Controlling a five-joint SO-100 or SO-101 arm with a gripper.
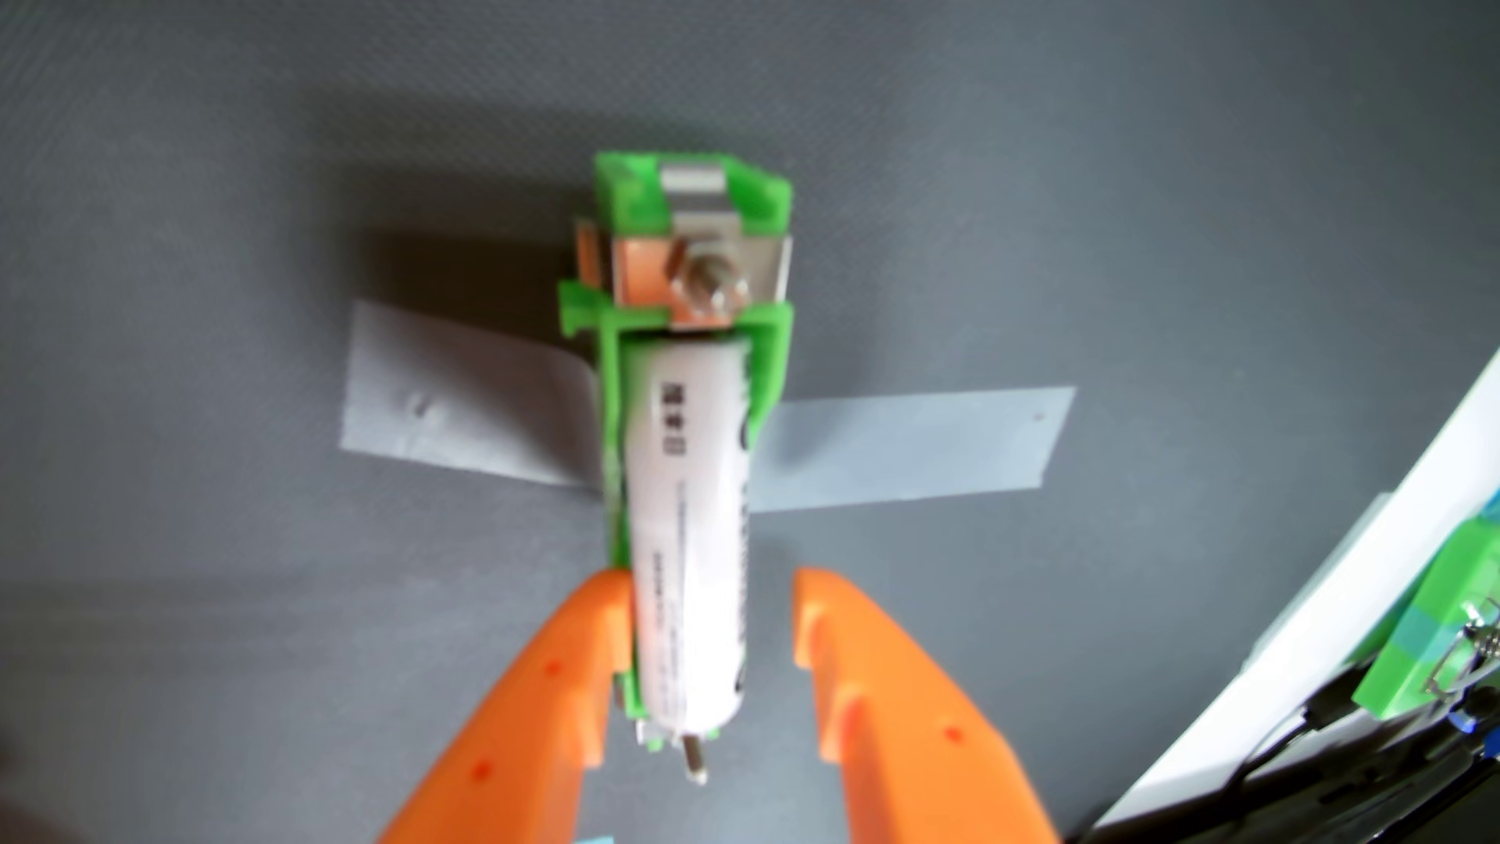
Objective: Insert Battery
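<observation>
One view only, from the wrist, and it's a bit soft; the orange gripper [713, 617] comes up from the bottom edge with its two fingers [885, 698] spread apart, not clamping anything. The white cylindrical battery [690, 527] lies lengthwise in the green battery holder [690, 243], running from the near end up toward a metal contact plate with a bolt [714, 284] at the far end; small dark print runs along its side but it's too blurry to read. The left finger's tip sits right against the holder's left wall and close to the battery, whether it actually touches I can't tell; the right finger stands clear, with a gap of mat showing between it and the battery. At the near end a little metal screw [694, 763] pokes out below the battery.

The holder sits on a dark grey mat [203, 203], with strips of grey tape [909, 446] sticking out to both sides of it; the left strip is angled a bit, the right one is longer. Off at the right edge there's a white board [1299, 649] with another green part [1437, 641] and some black wires [1266, 771] by it; details there are hard to make out.
</observation>
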